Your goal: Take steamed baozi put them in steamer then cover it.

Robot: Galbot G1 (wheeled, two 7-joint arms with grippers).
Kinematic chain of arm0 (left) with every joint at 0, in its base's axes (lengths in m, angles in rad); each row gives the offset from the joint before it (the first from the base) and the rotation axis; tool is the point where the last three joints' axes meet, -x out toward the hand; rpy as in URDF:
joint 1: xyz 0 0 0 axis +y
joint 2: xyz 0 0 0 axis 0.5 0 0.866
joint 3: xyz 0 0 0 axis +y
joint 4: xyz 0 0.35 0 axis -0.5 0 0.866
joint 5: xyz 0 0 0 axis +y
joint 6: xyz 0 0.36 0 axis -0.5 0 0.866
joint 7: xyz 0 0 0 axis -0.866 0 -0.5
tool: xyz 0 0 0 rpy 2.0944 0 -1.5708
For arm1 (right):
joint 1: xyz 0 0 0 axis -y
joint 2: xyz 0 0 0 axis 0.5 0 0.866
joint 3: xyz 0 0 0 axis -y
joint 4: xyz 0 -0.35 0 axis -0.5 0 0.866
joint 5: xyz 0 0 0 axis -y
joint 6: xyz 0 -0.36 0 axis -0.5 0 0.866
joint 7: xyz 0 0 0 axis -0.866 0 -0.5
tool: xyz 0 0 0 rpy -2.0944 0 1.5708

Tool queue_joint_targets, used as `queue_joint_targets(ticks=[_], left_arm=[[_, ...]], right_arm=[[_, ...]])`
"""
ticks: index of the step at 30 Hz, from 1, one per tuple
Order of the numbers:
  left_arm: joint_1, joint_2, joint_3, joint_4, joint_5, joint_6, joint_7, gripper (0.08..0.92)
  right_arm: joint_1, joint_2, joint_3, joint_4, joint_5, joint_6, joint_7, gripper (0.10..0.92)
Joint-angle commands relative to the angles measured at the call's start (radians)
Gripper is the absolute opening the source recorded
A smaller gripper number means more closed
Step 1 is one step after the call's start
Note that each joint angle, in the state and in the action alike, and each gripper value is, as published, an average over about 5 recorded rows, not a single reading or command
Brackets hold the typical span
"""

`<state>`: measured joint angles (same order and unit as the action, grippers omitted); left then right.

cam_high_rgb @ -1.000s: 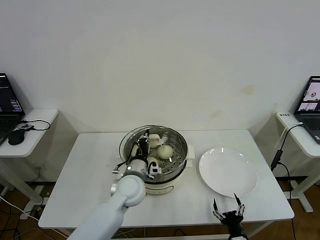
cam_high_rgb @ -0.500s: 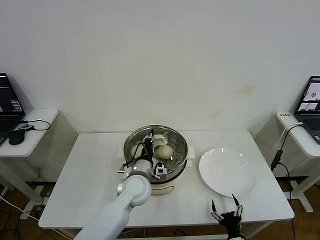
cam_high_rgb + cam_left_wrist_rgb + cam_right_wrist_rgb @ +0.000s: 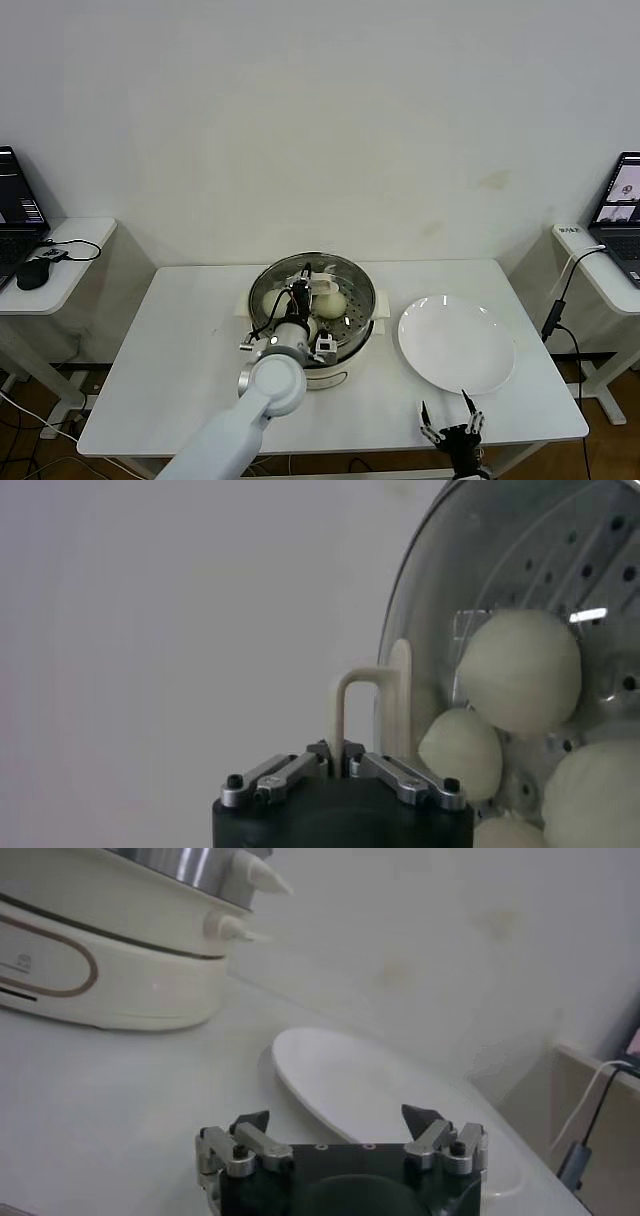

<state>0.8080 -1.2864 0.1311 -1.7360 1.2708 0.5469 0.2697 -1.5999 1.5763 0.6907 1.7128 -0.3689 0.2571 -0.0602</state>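
The covering step is in hand. The left gripper [image 3: 345, 770] is clamped on the bar handle of the cover [image 3: 400, 695] and holds the glass lid level on the rim of the steamer [image 3: 312, 292], where the baozi [image 3: 520, 670] already lie in the basket. The plate [image 3: 456, 343] beside it is bare. The right gripper [image 3: 447, 428] waits near the table's front edge, jaws wide and empty. Next, the left gripper likely needs to open, let go of the handle, then back away.

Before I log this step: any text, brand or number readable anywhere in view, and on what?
None can be read.
Steamer base: a small faint mark and print in the oval on its front, too small to read.
Laptop screens at left and right: content too small to read.
Small tag on the right side table: too small to read.
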Motion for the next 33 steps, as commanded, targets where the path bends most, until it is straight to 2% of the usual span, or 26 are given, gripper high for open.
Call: queue_joint_targets(ticks=[1,7,15,21,26,29,31,33], left_arm=[[0.002,-0.011,-0.002,0.007,0.006,-0.005,-0.006,0.142],[0.010,-0.009,-0.014,-0.005,0.009,-0.009,-0.014,0.162],[0.092,0.031,-0.043,-0.149,-0.014,-0.007,-0.024,0.380],[0.253,0.101,-0.079,-0.339,-0.117,-0.019,-0.091,0.553],[0.466,0.171,-0.175,-0.530,-0.355,-0.063,-0.221,0.692],[0.642,0.172,-0.306,-0.583,-0.577,-0.171,-0.368,0.772],[0.759,0.155,-0.431,-0.575,-0.799,-0.344,-0.452,0.807],[0.843,0.135,-0.554,-0.525,-1.029,-0.541,-0.493,0.819]], right_arm=[[0.001,0.000,-0.001,-0.003,-0.003,0.001,-0.001,0.823],[0.001,0.000,-0.002,-0.003,-0.004,0.000,-0.002,0.823],[0.003,0.000,-0.009,-0.006,-0.006,-0.002,-0.002,0.823],[0.000,0.000,-0.011,-0.007,-0.009,-0.003,-0.002,0.823],[-0.004,-0.001,-0.008,-0.010,-0.007,0.001,-0.002,0.822],[-0.012,-0.013,-0.007,-0.006,0.010,0.009,-0.002,0.823],[-0.020,-0.027,-0.007,-0.005,0.032,0.021,-0.004,0.823],[-0.023,-0.036,-0.014,-0.007,0.055,0.030,-0.005,0.823]])
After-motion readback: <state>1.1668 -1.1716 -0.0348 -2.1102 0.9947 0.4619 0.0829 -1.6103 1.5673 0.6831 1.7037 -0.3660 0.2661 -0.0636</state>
